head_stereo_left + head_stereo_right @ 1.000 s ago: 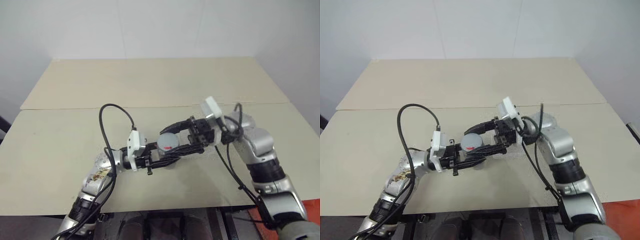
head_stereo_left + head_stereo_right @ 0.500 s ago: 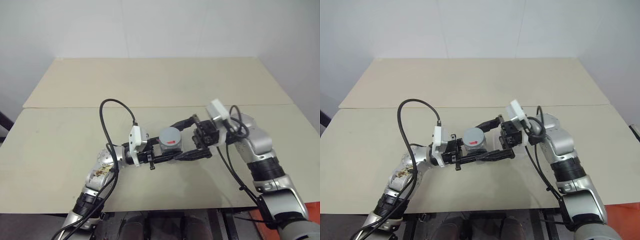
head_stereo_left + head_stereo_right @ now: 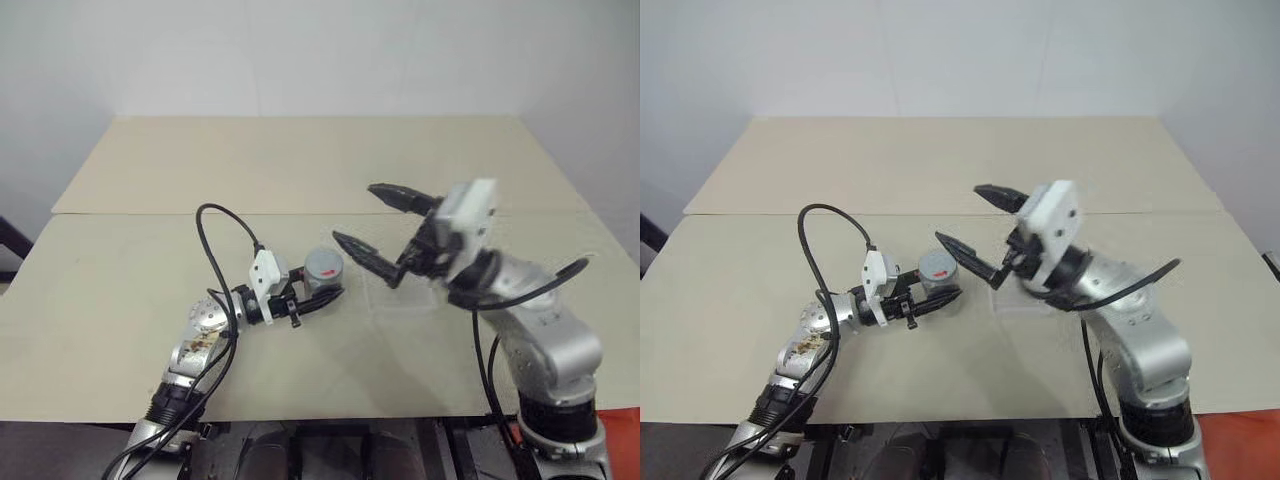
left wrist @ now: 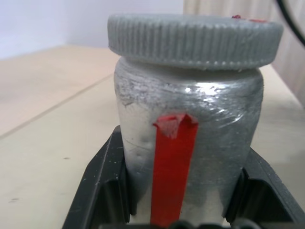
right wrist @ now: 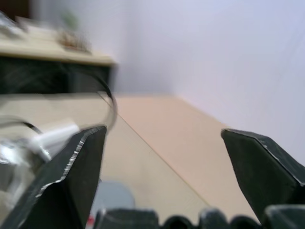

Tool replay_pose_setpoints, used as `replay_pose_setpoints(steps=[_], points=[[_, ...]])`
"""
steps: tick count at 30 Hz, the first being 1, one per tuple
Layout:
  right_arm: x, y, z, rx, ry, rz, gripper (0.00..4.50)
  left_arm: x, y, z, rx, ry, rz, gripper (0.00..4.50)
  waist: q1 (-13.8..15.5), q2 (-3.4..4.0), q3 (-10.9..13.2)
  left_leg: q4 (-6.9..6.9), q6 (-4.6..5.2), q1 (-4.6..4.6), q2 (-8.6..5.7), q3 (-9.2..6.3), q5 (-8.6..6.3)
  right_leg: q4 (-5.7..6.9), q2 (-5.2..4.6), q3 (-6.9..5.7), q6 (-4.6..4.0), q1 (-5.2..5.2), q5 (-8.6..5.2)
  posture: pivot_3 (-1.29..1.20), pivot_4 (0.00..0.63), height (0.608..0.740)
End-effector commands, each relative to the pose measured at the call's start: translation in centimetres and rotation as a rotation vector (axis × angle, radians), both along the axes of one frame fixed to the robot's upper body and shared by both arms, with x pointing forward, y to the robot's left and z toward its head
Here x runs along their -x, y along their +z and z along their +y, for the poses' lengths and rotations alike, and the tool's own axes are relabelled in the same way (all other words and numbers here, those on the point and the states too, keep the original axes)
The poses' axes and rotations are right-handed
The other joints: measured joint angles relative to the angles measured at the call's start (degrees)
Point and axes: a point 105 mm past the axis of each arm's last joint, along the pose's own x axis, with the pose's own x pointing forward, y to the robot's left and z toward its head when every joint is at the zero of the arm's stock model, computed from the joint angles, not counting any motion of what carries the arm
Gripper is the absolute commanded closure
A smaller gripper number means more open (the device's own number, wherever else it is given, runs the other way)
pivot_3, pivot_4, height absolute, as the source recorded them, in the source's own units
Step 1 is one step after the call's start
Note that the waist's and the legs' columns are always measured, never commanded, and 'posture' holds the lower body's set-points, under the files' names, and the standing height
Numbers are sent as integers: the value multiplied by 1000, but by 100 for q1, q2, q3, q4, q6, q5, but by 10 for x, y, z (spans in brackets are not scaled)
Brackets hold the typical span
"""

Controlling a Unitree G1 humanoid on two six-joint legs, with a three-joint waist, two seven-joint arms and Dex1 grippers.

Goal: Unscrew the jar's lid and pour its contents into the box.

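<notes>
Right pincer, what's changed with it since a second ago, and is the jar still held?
The right pincer let go of the flat round grey lid, opened wide and swung up and away. The left pincer stays shut on the small clear cylindrical jar, lid still on, above the beige table.

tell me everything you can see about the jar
The jar is a small cylinder whose wall looks silvery and wrinkled, like clear plastic over a foil-like lining. A strip of red tape runs up its side, its top end peeling. The grey ribbed lid sits on top, slightly wider than the body, with a small red mark on its flat face. The jar stands upright near the table's middle, clamped low on both sides by the black fingers of the left pincer.
</notes>
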Motion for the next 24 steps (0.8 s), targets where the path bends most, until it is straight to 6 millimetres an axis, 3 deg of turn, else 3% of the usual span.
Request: replay_pose_setpoints(steps=[1,5,24], points=[[7,-13,12,-43,-82,42,8,-11,14,2,18,55,-67,2542,-5,0,0,1,0,-2,-2,1,0,-1,0,0,0,-1,0,0,150,740],[4,-25,20,-16,-135,45,8,-15,14,1,12,56,-76,2542,-24,0,0,1,4,-2,-8,3,2,1,0,2,4,2,2,0,150,740],[-14,-25,35,-72,-119,99,8,-13,14,-5,22,36,-87,2542,-82,0,0,-1,5,-2,-6,1,2,2,9,1,4,2,2,0,150,740]])
